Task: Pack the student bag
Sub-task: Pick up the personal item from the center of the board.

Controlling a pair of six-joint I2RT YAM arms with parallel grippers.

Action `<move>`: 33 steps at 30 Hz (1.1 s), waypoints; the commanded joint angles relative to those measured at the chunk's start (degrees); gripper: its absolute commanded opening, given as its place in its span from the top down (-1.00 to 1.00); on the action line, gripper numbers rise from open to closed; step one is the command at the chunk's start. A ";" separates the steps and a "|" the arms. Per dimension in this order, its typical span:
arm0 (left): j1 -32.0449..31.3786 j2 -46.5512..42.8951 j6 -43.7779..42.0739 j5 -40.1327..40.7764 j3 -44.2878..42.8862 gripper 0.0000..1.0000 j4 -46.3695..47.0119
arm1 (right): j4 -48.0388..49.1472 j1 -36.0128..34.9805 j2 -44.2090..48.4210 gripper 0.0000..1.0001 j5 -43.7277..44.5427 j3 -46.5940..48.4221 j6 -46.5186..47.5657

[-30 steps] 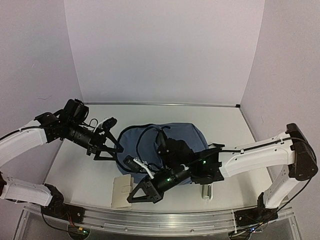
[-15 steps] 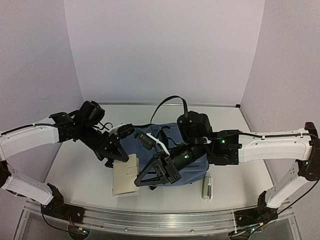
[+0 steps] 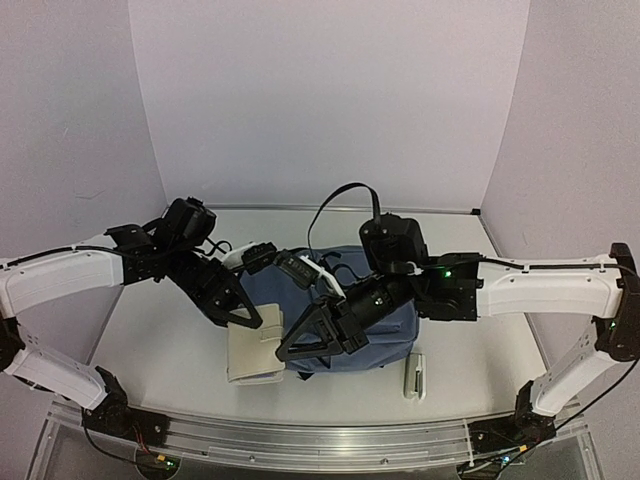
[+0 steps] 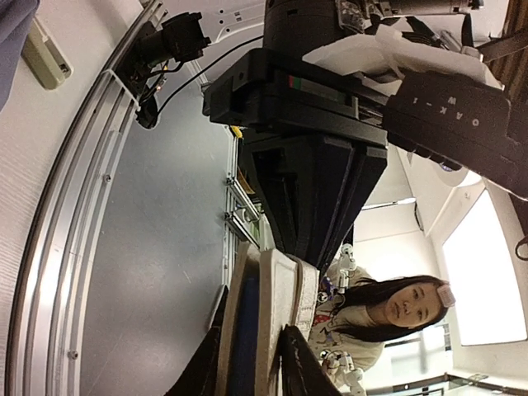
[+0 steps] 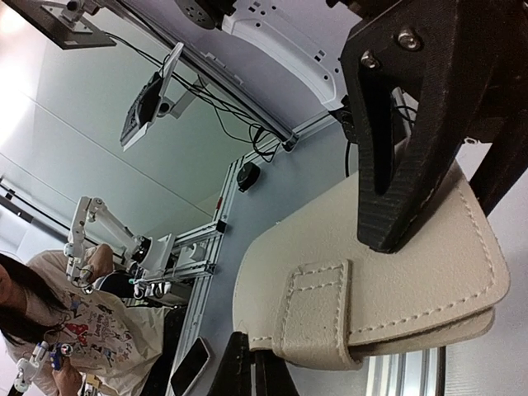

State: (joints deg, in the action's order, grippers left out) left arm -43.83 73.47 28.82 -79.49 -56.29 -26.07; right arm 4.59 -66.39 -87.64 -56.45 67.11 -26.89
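The slate-blue student bag [image 3: 395,335] lies in the middle of the table under my right arm. A beige stitched notebook case [image 3: 255,352] sits at the bag's front left corner. My left gripper [image 3: 247,322] is shut on its edge. In the left wrist view the black fingers [image 4: 301,367] clamp the case [image 4: 276,297] from both sides. My right gripper [image 3: 283,353] is shut and empty, with its tips right beside the case. In the right wrist view the tips [image 5: 252,370] are closed just below the case's strap loop [image 5: 318,318], and a left finger [image 5: 396,148] presses on the cover.
A small pale oblong item [image 3: 413,377] lies on the table just right of the bag's front. A black cable loop [image 3: 345,195] arches above the bag behind my right wrist. The metal rail [image 3: 300,445] runs along the near edge. Walls enclose the back and both sides.
My left gripper moved from the bag's left side over to the beige case and closed on it. My right arm rose from the front edge and now reaches over the bag.
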 commanded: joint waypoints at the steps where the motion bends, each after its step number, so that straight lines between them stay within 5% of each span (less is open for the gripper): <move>1: -0.10 -0.82 0.10 2.98 -2.29 0.68 2.42 | 2.30 2.65 2.40 0.54 4.71 1.13 0.35; 5: -0.02 -3.23 6.10 11.88 0.31 0.98 12.89 | 3.58 4.97 6.70 -0.55 16.90 -2.17 -1.88; 10: -0.01 -7.41 12.87 25.09 5.20 1.00 27.97 | 8.79 5.20 11.20 -0.96 34.20 -8.66 -9.21; 16: -0.03 -13.54 16.51 42.31 12.68 1.00 45.92 | 22.21 5.23 12.01 -0.97 39.84 -16.98 -20.08; 24: -0.03 -9.18 21.43 42.24 15.74 1.00 58.00 | 38.28 5.15 6.38 -0.92 36.42 -18.89 -27.40; 33: -0.09 -8.43 23.83 41.64 17.46 0.87 59.13 | 40.90 5.15 3.05 0.34 35.79 -18.07 -27.56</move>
State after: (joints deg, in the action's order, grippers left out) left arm -43.83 65.27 51.06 -37.56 -38.46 28.17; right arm 39.83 -60.95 -83.86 -20.74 48.10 -54.25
